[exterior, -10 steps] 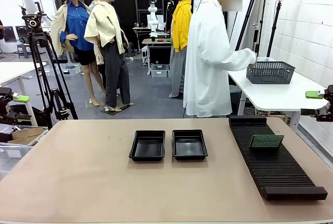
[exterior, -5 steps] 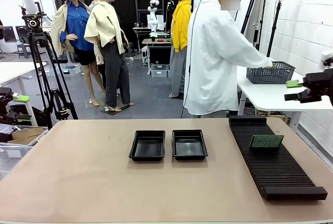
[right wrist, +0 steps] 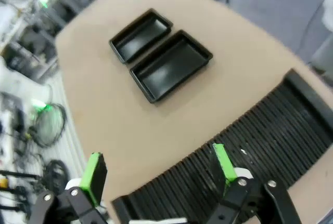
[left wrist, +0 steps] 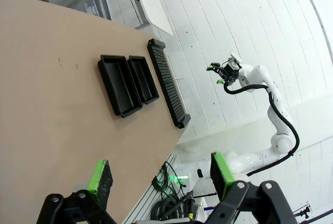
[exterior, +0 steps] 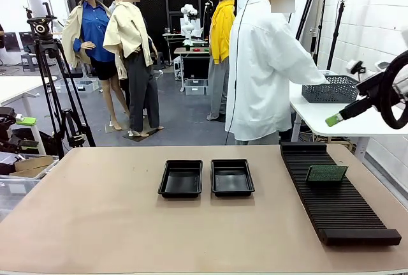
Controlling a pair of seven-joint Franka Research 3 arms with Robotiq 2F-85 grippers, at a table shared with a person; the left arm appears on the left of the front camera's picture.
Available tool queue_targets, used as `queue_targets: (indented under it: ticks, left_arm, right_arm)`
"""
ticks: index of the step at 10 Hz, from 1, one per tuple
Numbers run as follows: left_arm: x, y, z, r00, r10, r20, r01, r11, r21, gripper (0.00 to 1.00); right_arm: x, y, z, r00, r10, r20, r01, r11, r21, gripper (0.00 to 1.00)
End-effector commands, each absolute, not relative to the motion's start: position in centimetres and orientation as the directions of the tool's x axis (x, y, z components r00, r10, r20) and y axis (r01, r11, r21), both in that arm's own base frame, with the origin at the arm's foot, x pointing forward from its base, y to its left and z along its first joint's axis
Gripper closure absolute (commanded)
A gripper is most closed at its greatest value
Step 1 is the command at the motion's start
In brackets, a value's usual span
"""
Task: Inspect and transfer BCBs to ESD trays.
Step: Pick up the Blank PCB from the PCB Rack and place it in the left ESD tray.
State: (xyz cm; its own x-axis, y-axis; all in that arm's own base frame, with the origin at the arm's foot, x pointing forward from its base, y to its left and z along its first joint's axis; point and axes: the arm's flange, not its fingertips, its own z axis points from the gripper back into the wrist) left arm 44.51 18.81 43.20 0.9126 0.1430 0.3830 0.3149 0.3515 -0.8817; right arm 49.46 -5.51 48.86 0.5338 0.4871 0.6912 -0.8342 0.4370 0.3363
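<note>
Standing on edge in a slot of the long black ribbed rack [exterior: 344, 214], a single green BCB [exterior: 326, 173] sits toward the rack's far end, on the table's [exterior: 95, 224] right side. The left ESD tray [exterior: 181, 178] and the right ESD tray [exterior: 232, 177] lie side by side at mid-table, just apart, floors bare. The right gripper [right wrist: 158, 169] hangs high above the rack, fingers spread wide, grasping nothing. The left gripper [left wrist: 160, 174] is likewise released and bare, held over the table well away from the trays. Beyond the far edge, a person [exterior: 264, 64] in a white coat reaches toward a grey mesh basket [exterior: 331, 89] on a white side table.
</note>
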Motion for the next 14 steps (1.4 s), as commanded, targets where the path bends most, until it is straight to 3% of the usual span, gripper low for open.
queue_targets:
  ticks: [1, 4, 6, 11, 14]
  left_arm:
    - [44.3, 18.8, 43.4, 0.913, 0.152, 0.379, 0.307, 0.355, -0.883, 0.00]
    - [44.3, 18.8, 43.4, 0.913, 0.152, 0.379, 0.307, 0.355, -0.883, 0.00]
    - [44.3, 18.8, 43.4, 0.913, 0.152, 0.379, 0.307, 0.355, -0.883, 0.00]
    - [44.3, 18.8, 43.4, 0.913, 0.152, 0.379, 0.307, 0.355, -0.883, 0.00]
    - [44.3, 18.8, 43.4, 0.913, 0.152, 0.379, 0.307, 0.355, -0.883, 0.00]
  right_arm:
    - [49.5, -4.5, 48.5, 0.360, 0.650, 0.669, -0.924, 0.346, 0.161, 0.00]
    - [49.2, -2.3, 48.8, 0.102, 0.834, 0.543, -0.986, 0.158, -0.058, 0.00]
    - [49.6, -1.1, 47.8, -0.029, 0.920, 0.390, -0.987, 0.036, -0.157, 0.00]
    - [52.3, 0.6, 44.2, -0.080, 0.983, 0.168, -0.976, -0.043, -0.213, 0.00]
    - [54.0, 0.3, 42.7, -0.039, 0.993, 0.111, -0.991, -0.024, -0.134, 0.00]
